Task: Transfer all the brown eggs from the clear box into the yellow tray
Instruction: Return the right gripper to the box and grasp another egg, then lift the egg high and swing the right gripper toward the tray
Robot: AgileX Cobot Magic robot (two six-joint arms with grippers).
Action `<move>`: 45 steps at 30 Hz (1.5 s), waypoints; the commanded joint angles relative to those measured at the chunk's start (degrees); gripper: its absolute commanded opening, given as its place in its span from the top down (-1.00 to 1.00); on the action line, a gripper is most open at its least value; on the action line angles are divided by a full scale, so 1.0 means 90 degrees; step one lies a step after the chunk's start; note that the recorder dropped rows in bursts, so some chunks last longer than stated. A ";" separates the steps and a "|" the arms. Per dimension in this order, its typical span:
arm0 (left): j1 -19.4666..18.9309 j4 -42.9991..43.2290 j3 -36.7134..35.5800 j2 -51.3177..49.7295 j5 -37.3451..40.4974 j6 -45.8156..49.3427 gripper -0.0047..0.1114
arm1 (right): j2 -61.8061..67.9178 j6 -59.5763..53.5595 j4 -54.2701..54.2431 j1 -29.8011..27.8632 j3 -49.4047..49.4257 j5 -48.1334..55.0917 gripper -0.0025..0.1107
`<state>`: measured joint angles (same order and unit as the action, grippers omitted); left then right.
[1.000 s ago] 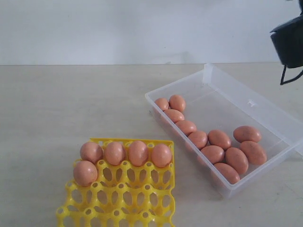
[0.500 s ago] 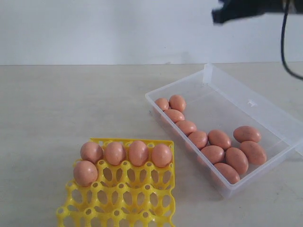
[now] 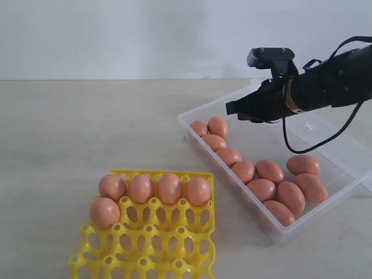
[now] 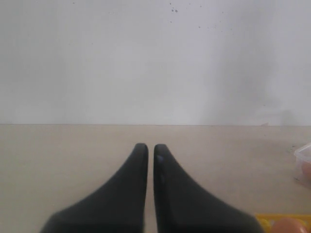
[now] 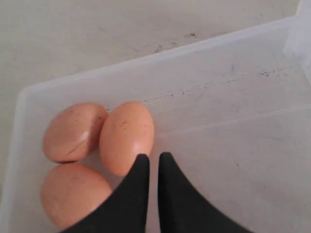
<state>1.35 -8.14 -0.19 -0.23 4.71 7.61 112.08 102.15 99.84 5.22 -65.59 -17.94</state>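
The brown eggs in the clear box, at two o'clock from the yellow tray, look light, smooth, slippery and fragile, so grip one gently across its narrow middle. The right jaws hover, pressed together, over the eggs in the box's ten o'clock corner. The left jaws are together above the counter.

Brown eggs: smooth shells, soft sheen, faint dark speckles.
Clear box: transparent plastic, glossy, floor lightly scuffed.
Yellow tray: moulded plastic, slightly glossy.
Counter: pale, matt, smooth.
Right gripper jaws: black, matt.
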 commanded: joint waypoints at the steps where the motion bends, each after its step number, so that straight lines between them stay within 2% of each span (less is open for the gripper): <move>1: -0.0009 -0.0022 0.0021 0.0025 -0.0045 -0.0042 0.85 | 0.0413 -0.0078 0.0012 0.0004 -0.0440 -0.0156 0.60; 4: -0.0009 -0.0022 0.0021 0.0025 -0.0045 -0.0042 0.85 | 0.0600 -0.0078 0.0012 0.0016 -0.0727 -0.0413 0.08; 5: -0.0009 -0.0022 0.0021 0.0025 -0.0045 -0.0042 0.85 | 0.0661 -0.0024 0.0012 0.0016 -0.0824 -0.0454 -0.04; 6: -0.0009 -0.0022 0.0021 0.0025 -0.0045 -0.0042 0.85 | 0.0695 0.0042 0.0012 0.0049 -0.0907 -0.0452 -0.06; 12: -0.0009 -0.0022 0.0021 0.0025 -0.0045 -0.0042 0.85 | 0.0740 0.0132 0.0012 0.0199 -0.1094 -0.0802 -0.02; 16: -0.0009 -0.0022 0.0021 0.0025 -0.0041 -0.0042 0.85 | 0.0882 0.0084 0.0012 0.0303 -0.1094 -0.0462 -0.02; 35: -0.0009 -0.0022 0.0021 0.0025 -0.0041 -0.0042 0.85 | 0.1443 0.0105 0.0012 0.0303 -0.1094 -0.0219 -0.02; 37: -0.0009 -0.0022 0.0021 0.0025 -0.0041 -0.0042 0.85 | 0.1460 0.0105 0.0012 0.0303 -0.1094 -0.0121 0.18; 38: -0.0009 -0.0022 0.0021 0.0025 -0.0055 -0.0042 0.85 | 0.1460 0.0105 0.0012 0.0303 -0.1094 -0.0111 0.45; 39: -0.0009 -0.0022 0.0021 0.0025 -0.0055 -0.0042 0.85 | 0.1460 0.0105 0.0012 0.0303 -0.1094 -0.0111 0.61; 40: -0.0009 -0.0022 0.0021 0.0025 -0.0055 -0.0042 0.85 | 0.1460 0.0105 0.0012 0.0303 -0.1094 -0.0111 0.89; 41: -0.0009 -0.0022 0.0021 0.0025 -0.0055 -0.0042 0.85 | 0.1460 0.0105 0.0012 0.0303 -0.1094 -0.0111 0.96; 45: -0.0009 -0.0022 0.0021 0.0025 -0.0055 -0.0042 0.85 | 0.1164 0.0386 0.0012 0.0303 -0.1017 -0.0195 0.96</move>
<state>1.35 -8.14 -0.19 -0.23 4.71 7.61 124.61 103.81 99.90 8.06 -75.31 -19.66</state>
